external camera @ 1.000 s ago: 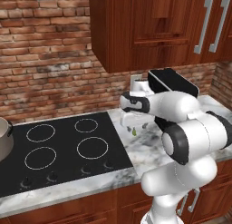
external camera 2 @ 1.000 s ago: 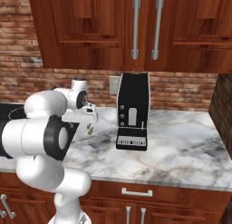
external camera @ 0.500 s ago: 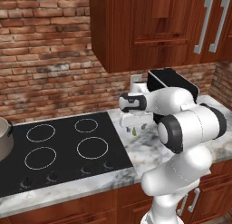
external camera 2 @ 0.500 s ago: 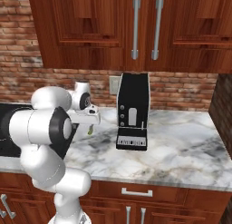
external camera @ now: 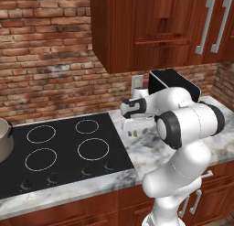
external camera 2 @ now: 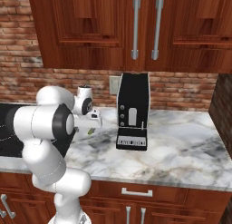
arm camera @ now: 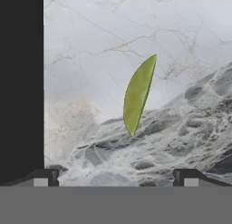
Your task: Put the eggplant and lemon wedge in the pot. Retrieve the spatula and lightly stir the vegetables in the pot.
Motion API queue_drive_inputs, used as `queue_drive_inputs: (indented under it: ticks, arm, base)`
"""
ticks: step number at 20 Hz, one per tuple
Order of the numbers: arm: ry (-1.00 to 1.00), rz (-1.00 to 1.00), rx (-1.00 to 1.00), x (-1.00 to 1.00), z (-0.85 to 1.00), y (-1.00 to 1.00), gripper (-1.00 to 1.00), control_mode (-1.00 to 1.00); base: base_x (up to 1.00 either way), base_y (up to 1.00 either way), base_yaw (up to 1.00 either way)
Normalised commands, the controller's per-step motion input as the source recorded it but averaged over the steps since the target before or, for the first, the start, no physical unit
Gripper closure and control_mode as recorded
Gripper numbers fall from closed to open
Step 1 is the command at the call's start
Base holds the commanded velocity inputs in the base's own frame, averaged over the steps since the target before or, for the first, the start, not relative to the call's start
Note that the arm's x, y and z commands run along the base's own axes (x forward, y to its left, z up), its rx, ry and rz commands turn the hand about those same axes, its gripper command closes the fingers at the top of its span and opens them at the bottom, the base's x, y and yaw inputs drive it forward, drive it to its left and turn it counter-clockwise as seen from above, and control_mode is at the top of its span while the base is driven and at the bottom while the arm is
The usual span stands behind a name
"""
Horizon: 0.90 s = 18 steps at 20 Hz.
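One lemon wedge [arm camera: 137, 95] lies on the marble counter [arm camera: 113, 32] directly under the gripper [arm camera: 117, 180], centred between the fingers. Jaws spread wide, nothing pinched; judged a descent lined up to straddle it

Gripper [arm camera: 116, 180] over marble counter [arm camera: 136, 28], jaws wide apart, lemon wedge [arm camera: 138, 95] alone on bare stone between them, nothing crowding it. Cooktop [arm camera: 20, 82] edge flat along one side, no rise. Coffee machine [external camera 2: 132, 110] stands off to the other side, apart from hand.
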Motion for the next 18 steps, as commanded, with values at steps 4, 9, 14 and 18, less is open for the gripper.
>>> queue_drive_inputs:
  ticks: [4, 9, 14, 18]
  arm:
    - [-0.04, 0.00, 0.01, 0.20, 0.00, -0.12, -1.00, -1.00]
    - [-0.01, 0.00, 0.02, 0.26, 0.00, -0.06, -1.00, -1.00]
    - [0.00, 0.00, 0.00, 0.21, 0.00, 0.00, -1.00, -1.00]
    - [0.00, 0.00, 0.00, 0.30, -0.29, 0.00, -1.00, -1.00]
  base:
    - [0.00, 0.00, 0.00]
    - [0.00, 0.00, 0.00]
    - [0.00, 0.00, 0.00]
    - [0.00, 0.00, 0.00]
